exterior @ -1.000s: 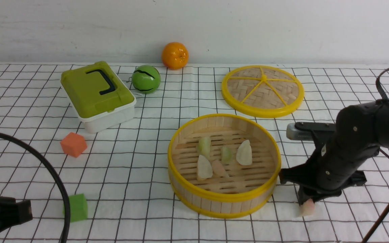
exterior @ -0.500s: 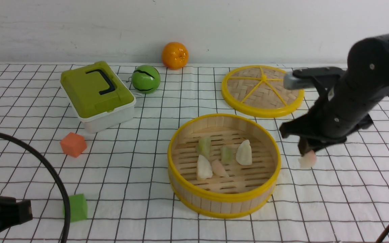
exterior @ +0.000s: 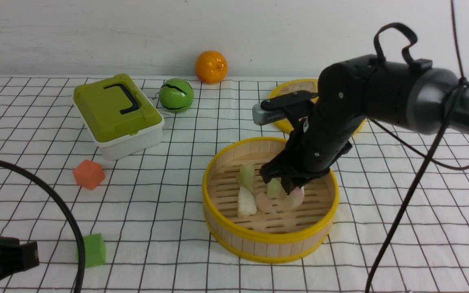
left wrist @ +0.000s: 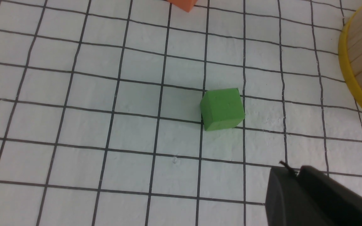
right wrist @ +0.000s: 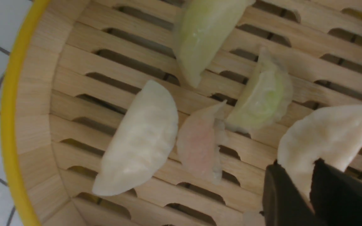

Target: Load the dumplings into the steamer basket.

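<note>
1. The robot's right gripper is closed on a small translucent pinkish crescent dumpling, held over the slatted floor towards the basket's right side
2. Beneath and around it is the round shallow bamboo steamer basket with yellow rims, upright on the table
3. Already lying in the basket are five dumplings: two pale green, two cream-white and one pinkish; the cream-white one at the right is close by the gripper's fingers
4. By count the job looks nearly finished: five placed, the sixth carried over the basket, and only its release and the arm's retreat seem left
5. The left gripper is at the near left, well apart from the basket; its jaws are together
6. Further out I count one orange foam cube, one green foam cube, one white box with an olive-green lid, one green ball with black stripes, one shiny orange fruit and one woven disc lid with a yellow rim, partly hidden by the right arm at the far side
</note>
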